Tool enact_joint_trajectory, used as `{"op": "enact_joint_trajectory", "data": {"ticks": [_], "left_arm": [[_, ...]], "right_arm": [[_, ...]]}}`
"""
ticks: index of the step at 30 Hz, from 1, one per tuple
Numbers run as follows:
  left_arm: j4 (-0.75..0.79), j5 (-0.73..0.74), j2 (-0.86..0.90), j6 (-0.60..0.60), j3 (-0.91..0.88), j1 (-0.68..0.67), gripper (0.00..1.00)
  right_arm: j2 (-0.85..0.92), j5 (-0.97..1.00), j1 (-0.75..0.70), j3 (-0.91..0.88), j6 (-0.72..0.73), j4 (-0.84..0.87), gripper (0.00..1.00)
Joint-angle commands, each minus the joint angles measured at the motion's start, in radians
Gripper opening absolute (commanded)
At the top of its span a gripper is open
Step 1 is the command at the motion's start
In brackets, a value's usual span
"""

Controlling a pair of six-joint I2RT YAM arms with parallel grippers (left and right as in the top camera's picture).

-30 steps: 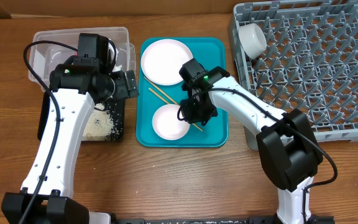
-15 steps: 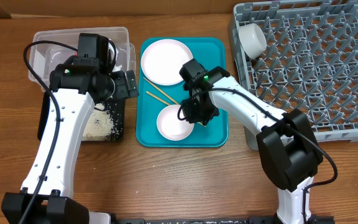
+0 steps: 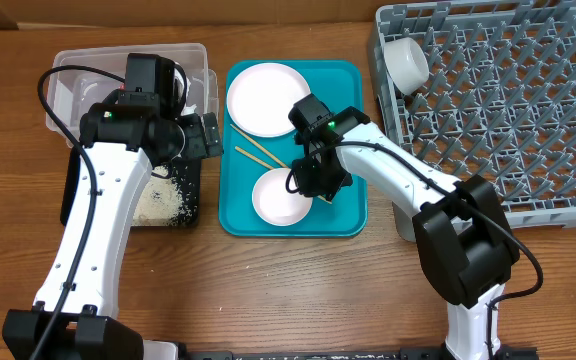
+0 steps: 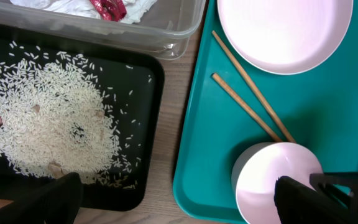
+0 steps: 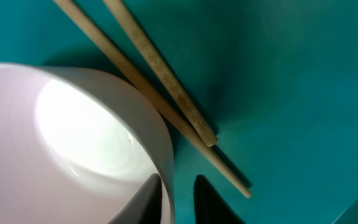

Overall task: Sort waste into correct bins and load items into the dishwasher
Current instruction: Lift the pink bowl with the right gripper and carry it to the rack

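Note:
My right gripper [image 3: 316, 186] [image 5: 178, 194] straddles the right rim of a small white bowl [image 3: 276, 200] [image 5: 73, 137] on the teal tray [image 3: 348, 215], one finger inside and one outside, closing on it. Two wooden chopsticks [image 3: 258, 155] [image 5: 166, 93] lie beside the bowl, their ends past its rim. A large white plate [image 3: 266, 97] sits at the tray's far end. My left gripper [image 3: 190, 140] [image 4: 176, 199] is open and empty above the black tray [image 4: 148, 180] holding rice [image 4: 48, 118]. The clear tub [image 3: 68, 75] holds the napkin [image 4: 142, 7] and red wrapper [image 4: 109, 7].
The grey dish rack [image 3: 508, 100] stands at the right with a white cup [image 3: 405, 62] in its far-left corner. The teal tray's raised edge lies between the black tray and the bowl [image 4: 272, 180].
The bowl slid slightly to the right on the teal tray with my right gripper at its rim. The left arm has not moved.

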Motion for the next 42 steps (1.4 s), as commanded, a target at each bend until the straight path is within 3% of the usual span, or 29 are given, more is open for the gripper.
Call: {"op": "enact_joint_trajectory", "data": {"ticks": [1,9,14,20,24,29,42], "left_arm": [[0.001,-0.010,0.003,-0.010,0.021,0.000,1.00],[0.001,-0.010,0.003,-0.010,0.021,0.000,1.00],[0.001,-0.010,0.003,-0.010,0.021,0.000,1.00],[0.001,-0.010,0.003,-0.010,0.021,0.000,1.00],[0.001,-0.010,0.003,-0.010,0.021,0.000,1.00],[0.001,-0.010,0.003,-0.010,0.021,0.000,1.00],[0.001,-0.010,0.003,-0.010,0.021,-0.001,1.00]], "right_arm": [[0.001,0.002,-0.005,0.000,0.008,0.006,0.04],[-0.102,0.064,-0.036,0.134,0.008,-0.103,0.04],[-0.251,0.352,-0.074,0.297,0.015,-0.269,0.04],[-0.379,0.835,-0.134,0.359,0.193,-0.406,0.04],[-0.403,1.151,-0.167,0.357,0.480,-0.481,0.04],[-0.366,1.326,-0.211,0.267,0.591,-0.407,0.04],[-0.269,1.596,-0.217,-0.122,0.592,-0.002,0.04]]}}
